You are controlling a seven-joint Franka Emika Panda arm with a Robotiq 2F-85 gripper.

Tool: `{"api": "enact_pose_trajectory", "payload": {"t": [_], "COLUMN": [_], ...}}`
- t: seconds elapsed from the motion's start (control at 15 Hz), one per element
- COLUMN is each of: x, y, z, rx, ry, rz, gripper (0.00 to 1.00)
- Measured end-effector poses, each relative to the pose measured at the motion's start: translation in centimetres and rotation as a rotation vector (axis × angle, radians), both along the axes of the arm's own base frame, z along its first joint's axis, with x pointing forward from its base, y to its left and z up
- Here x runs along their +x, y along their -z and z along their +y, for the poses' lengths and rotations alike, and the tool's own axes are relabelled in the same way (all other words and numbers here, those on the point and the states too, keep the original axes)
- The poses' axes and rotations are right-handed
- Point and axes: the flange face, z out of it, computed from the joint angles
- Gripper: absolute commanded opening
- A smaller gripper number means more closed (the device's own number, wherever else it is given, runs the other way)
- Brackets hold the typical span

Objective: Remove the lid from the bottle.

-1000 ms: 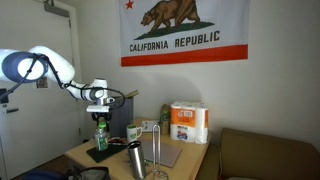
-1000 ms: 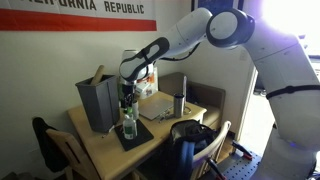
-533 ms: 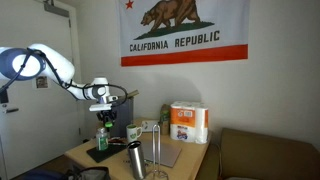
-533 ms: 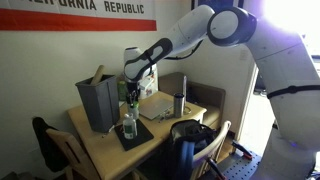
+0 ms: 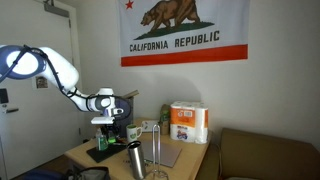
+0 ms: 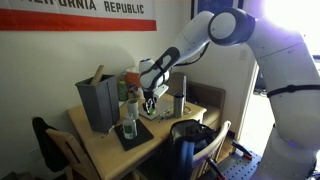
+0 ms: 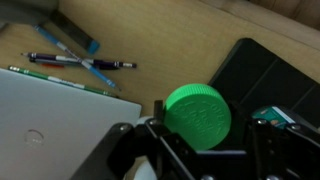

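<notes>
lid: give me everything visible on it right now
The lid is a bright green round cap, plastic by its look, with a flat face and fine ribs around its rim. It sits between the fingers of the pincer, which look closed on its sides. It is off the bottle, held in the air over the wood table beside a dark mat.

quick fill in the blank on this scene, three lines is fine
1. The lid held in the gripper is coloured ___.
2. The bottle stands ___, not tipped over.
3. The animal on the flag is a ___.

Missing words: green; upright; bear.
</notes>
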Motion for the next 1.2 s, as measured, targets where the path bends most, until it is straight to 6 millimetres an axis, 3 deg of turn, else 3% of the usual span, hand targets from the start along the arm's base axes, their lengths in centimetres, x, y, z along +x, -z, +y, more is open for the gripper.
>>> {"api": "enact_pose_trajectory", "payload": {"t": [0.47, 0.8, 0.87, 0.93, 1.0, 1.2], "x": [-3.9, -4.9, -4.9, -4.9, -4.9, -4.7], "y": [7.2, 10.6, 11.1, 11.5, 11.8, 11.9], "z": [-2.6, -4.0, -4.1, -4.3, -4.4, -4.2], "rx": [0.058, 0.079, 0.082, 0.084, 0.086, 0.091], "ry": [0.051, 0.064, 0.066, 0.068, 0.069, 0.068], "rz": [-0.047, -0.087, -0.093, -0.096, -0.1, -0.105], "gripper": [0.4, 0.4, 0.9, 0.91, 0.98, 1.0]}}
